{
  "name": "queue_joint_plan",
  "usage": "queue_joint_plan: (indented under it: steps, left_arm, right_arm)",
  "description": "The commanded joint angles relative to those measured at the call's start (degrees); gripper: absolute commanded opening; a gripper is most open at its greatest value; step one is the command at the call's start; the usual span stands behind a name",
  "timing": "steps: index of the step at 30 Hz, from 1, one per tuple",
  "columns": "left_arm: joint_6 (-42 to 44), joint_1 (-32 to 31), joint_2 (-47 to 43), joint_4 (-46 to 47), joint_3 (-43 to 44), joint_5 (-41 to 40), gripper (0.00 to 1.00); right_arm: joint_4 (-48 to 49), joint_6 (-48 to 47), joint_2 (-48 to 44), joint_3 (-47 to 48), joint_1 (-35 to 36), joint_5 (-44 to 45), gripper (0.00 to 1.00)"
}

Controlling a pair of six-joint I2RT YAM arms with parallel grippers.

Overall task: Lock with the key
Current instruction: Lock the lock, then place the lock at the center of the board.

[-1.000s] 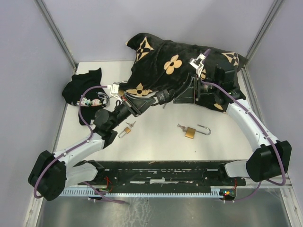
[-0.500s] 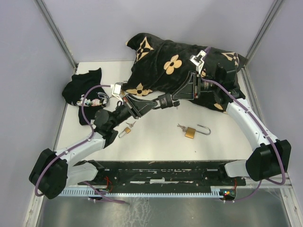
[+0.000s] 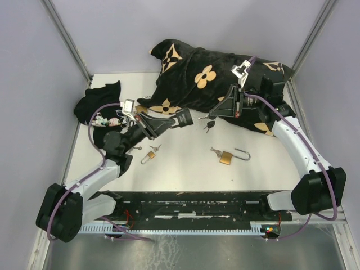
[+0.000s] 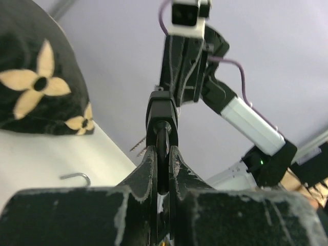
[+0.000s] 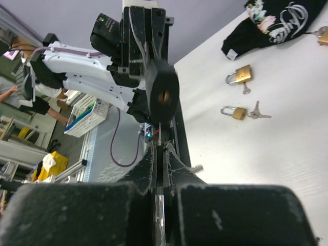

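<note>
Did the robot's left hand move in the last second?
Yes. The left fingers pulled back leftward, farther from the open brass padlock, which stayed put.

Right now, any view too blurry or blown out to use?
Top external: sharp, evenly lit, soft shadows. Left wrist: left tool dark and blurred at its base. Right wrist: right tool blurred likewise; padlocks on the table crisp.

Top view looks down on the table (image 3: pixel 185 169); wrist views face each other.
</note>
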Motion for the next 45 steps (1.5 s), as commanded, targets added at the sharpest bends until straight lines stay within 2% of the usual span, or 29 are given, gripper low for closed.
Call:
queue_joint_plan:
  steps: [1, 4, 6, 7, 9, 11, 14, 20, 24, 26, 29, 34, 37, 42, 45]
  left_arm:
    - [-8.29, 7.51, -4.35, 11.86, -1.32, -0.65, 0.03]
    - [-7.65, 9.57, -5.09, 8.75, -1.36, 1.89, 0.03]
    - [-0.01, 9.82, -6.4, -4.25, -0.35, 2.38, 0.03]
    - [4.38, 9.74, -7.3, -13.17, 0.02, 1.0, 0.03]
    - [9.85, 9.7, -7.74, -21.23, -1.38, -2.7, 0.03]
    - [10.38, 9.76, -5.84, -20.84, -4.06, -5.45, 0.03]
    - [10.29, 9.9, 1.69, -20.51, -3.83, -6.28, 0.03]
    - [6.02, 11.28, 20.9, -8.62, -0.36, -2.69, 0.03]
    - [8.89, 11.4, 30.06, -11.83, 3.63, -3.63, 0.03]
    - [9.47, 11.57, 32.81, -13.36, 5.27, -4.3, 0.05]
    - [11.34, 11.66, 33.88, -16.95, 7.48, -6.35, 0.14]
    - [16.95, 11.75, 30.33, -28.74, 10.28, -15.66, 0.44]
    - [20.02, 11.84, 26.94, -34.42, 10.74, -21.74, 0.56]
    - [26.38, 11.95, 19.52, -45.57, 12.76, -31.49, 0.7]
    - [29.42, 11.89, 13.94, -50.66, 13.78, -39.07, 0.88]
  right_arm:
    - [-6.92, -9.5, -1.63, 2.02, -2.28, -1.2, 0.02]
    - [-13.76, -16.68, -1.08, 2.28, -2.52, 3.36, 0.02]
    - [-17.27, -19.82, 0.97, 1.01, -2.55, 9.57, 0.02]
    - [-13.8, -18.17, 2.56, -0.83, -2.44, 12.56, 0.02]
    - [-9.24, -16.39, 5.99, -4.57, -1.69, 17.87, 0.02]
    - [-9.53, -17.9, 11.38, -4.47, 0.9, 23.25, 0.02]
    - [-9.76, -18.24, 18.59, -0.31, 4.87, 29.76, 0.03]
    - [-7.46, -14.77, 30.77, 7.73, 8.88, 33.86, 0.07]
    - [-6.34, -14.24, 35.8, 11.23, 10.24, 37.58, 0.17]
    - [-5.35, -12.86, 38.53, 12.76, 10.68, 38.35, 0.18]
    - [-5.58, -12.3, 41.6, 15.0, 11.39, 39.29, 0.2]
    - [-8.98, -16.07, 42.83, 17.9, 11.27, 42.52, 0.34]
    - [-12.04, -19.05, 42.06, 19.58, 11.19, 44.29, 0.39]
    - [-15.85, -27.24, 34.13, 17.25, 10.49, 47.46, 0.58]
    - [-18.59, -32.43, 26.46, 13.74, 8.41, 43.29, 0.66]
